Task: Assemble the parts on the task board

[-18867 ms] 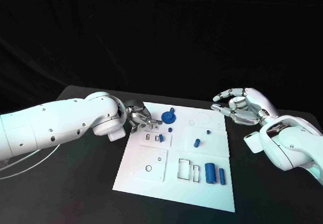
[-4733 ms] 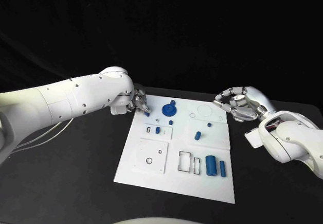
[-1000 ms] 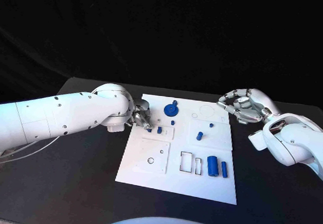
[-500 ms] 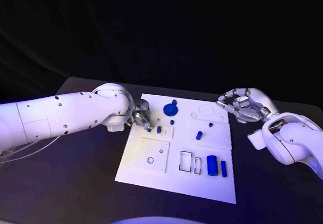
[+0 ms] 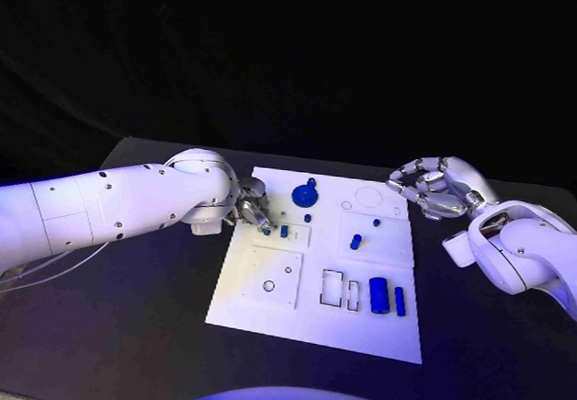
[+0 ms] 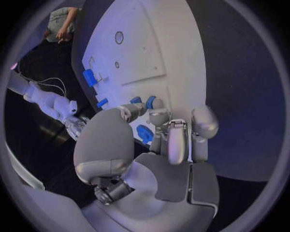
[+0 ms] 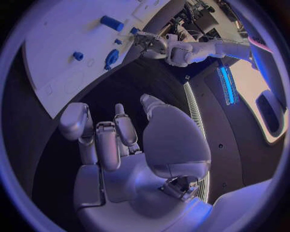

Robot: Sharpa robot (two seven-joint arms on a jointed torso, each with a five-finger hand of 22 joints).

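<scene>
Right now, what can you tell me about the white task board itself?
The task board is a flat white rectangular plate lying on the black table, between the arms. Its surface carries raised square panels, round holes and dark-outlined rectangular slots. Small blue parts lie or stand on it. The left robot hand is at its left edge; whether it touches the board is unclear.

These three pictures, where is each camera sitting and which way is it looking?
Head view: on the robot's head, looking down at the task board; both arms enter, left hand and right hand.
Left wrist view: behind the left hand, facing the board past its fingers.
Right wrist view: behind the right hand, facing across the board towards the left hand.
Shared: all three show the board and its blue parts.
</scene>
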